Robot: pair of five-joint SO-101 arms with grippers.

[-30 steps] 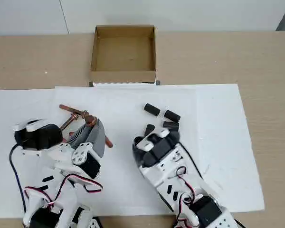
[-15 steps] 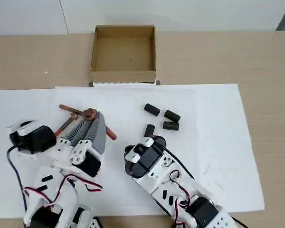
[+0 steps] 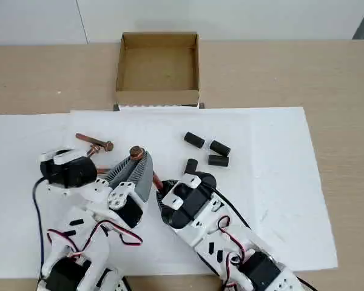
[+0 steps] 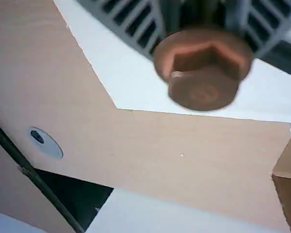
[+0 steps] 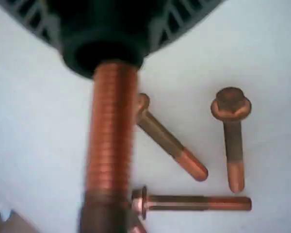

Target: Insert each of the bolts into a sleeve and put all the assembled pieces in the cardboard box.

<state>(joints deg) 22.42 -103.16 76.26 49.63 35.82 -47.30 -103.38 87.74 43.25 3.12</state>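
Swung right, my left pincer (image 3: 135, 162) grips the bolt (image 4: 201, 68), shaft running into the sleeve (image 5: 72, 53) clamped in my right pincer (image 5: 104, 31).

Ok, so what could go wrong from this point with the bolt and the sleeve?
1. The bolt in the left tool has its thread at the mouth of the sleeve held by the right tool; a slight tilt could jam it or twist it out of the grip.
2. A loose sleeve lies close beside the right arm, which might knock it away.
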